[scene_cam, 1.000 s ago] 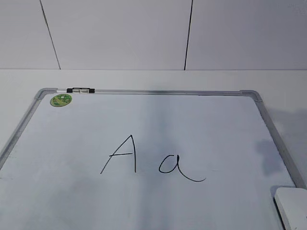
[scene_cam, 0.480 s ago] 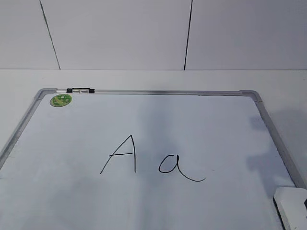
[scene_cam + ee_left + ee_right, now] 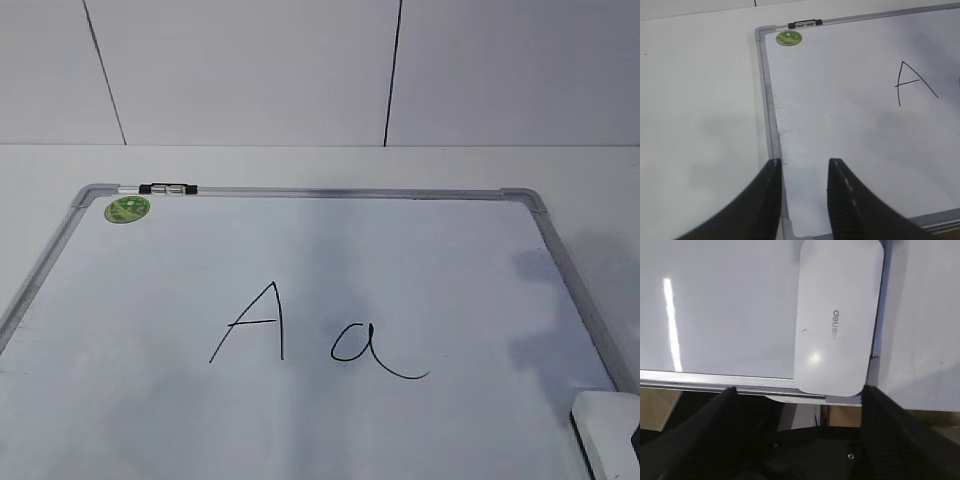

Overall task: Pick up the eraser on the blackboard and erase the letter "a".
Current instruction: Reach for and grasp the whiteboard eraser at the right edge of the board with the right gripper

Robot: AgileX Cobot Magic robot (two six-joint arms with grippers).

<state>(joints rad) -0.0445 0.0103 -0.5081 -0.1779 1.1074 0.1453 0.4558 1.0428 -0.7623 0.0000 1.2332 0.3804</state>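
Eraser at near-right corner, both grippers empty

Eraser (image 3: 837,317) lies flat, white top up w/ small grey lettering, on the board's (image 3: 420,270) near-right corner, long side along the right frame. In the exterior view only its far end shows (image 3: 607,430), at the bottom right edge. Right gripper (image 3: 797,405) hangs above it, fingers (image 3: 705,425) spread wide to either side of the eraser's near end, not touching it as far as the wrist view lets me judge.

Letter "a" (image 3: 370,348) sits mid-board, loop and trailing tail whole, just right of the capital "A" (image 3: 255,322). Both are well apart from the eraser.

Left gripper (image 3: 802,200) is over the board's near-left corner, fingers apart w/ nothing between; one finger (image 3: 762,200) is over the left frame, the other over the white surface. Green sticker (image 3: 127,209) and clip (image 3: 167,188) are at the far-left corner, clip on the far frame. Soft grey shadows fall on the board's right part, near the frame.
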